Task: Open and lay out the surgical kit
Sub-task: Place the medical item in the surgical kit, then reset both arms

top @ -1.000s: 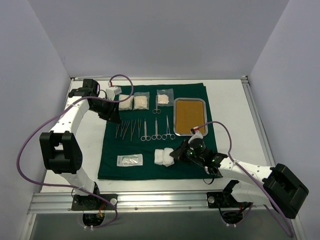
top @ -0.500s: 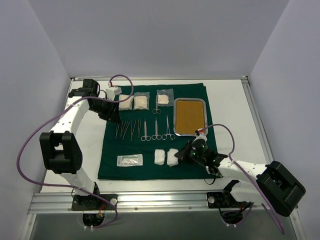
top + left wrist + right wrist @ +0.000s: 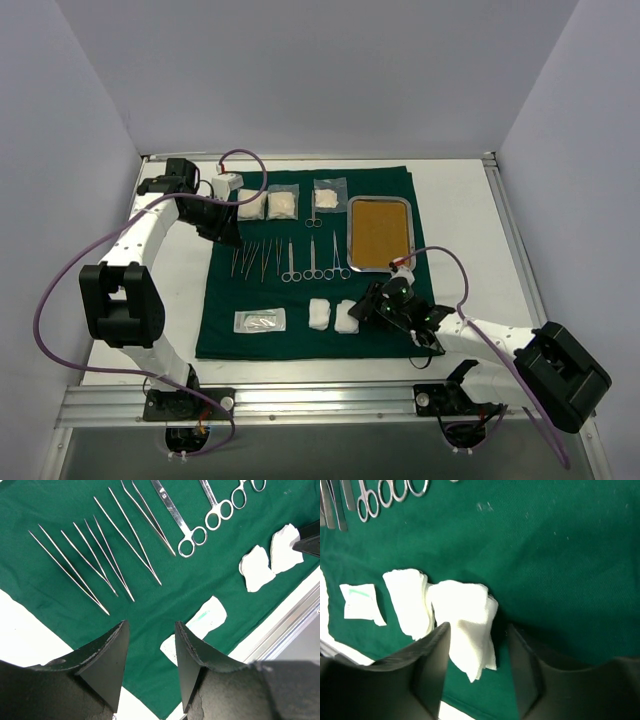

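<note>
A dark green drape (image 3: 300, 340) lies spread flat on a white table (image 3: 460, 220), and the whole kit sits on it.

At the drape's left edge, toward its far corner, the left gripper (image 3: 151, 626) hangs above the cloth with its jaws parted and nothing between them.

In the near left part of the drape lies one flat clear packet (image 3: 260, 320). Along the far edge, two packets of white material (image 3: 266, 204) sit side by side, with a third packet (image 3: 329, 193) a little to their right.

Across the middle of the drape runs a row of slim silver forceps (image 3: 100, 565), laid close together. To their right are three ring-handled instruments (image 3: 313, 260), handles toward the near edge.

Nearer the front edge, right of centre, two white gauze pads (image 3: 407, 602) lie just beside each other on the cloth. The right gripper (image 3: 479, 629) hovers low over the right-hand pad (image 3: 465, 625), jaws apart and gripping nothing; the pad lies flat beneath, though I cannot tell whether a finger brushes it.

In the drape's far right corner sits a rectangular steel tray (image 3: 381, 232) with a brownish floor.
</note>
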Controlling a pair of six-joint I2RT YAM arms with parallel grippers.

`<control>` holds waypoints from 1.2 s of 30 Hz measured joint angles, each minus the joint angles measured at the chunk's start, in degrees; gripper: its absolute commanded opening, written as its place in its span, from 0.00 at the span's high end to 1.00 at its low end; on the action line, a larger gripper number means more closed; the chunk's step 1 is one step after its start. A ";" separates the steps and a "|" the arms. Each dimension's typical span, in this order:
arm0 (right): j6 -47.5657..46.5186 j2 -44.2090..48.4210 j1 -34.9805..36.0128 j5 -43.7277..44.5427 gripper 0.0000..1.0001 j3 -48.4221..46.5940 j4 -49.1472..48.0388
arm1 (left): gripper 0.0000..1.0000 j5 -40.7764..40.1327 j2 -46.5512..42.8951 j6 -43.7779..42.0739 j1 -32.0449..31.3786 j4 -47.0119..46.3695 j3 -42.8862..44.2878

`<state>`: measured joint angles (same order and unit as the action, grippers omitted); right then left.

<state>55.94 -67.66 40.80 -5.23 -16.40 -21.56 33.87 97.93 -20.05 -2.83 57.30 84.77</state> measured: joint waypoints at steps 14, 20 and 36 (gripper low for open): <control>-14.82 0.66 -3.21 9.42 0.00 -30.14 28.20 | 0.49 -0.85 -0.13 -0.04 0.02 0.26 0.00; -27.02 -6.25 -19.82 3.80 0.00 -44.78 33.14 | 0.49 -1.92 -0.48 0.00 2.14 0.37 0.02; -36.92 -22.73 -51.80 1.40 0.00 -52.74 37.75 | 0.49 -14.08 4.07 -0.33 20.61 -0.59 4.13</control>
<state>19.03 -90.39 -11.00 -3.84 -69.14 16.19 19.79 102.00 -20.38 17.78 56.71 88.90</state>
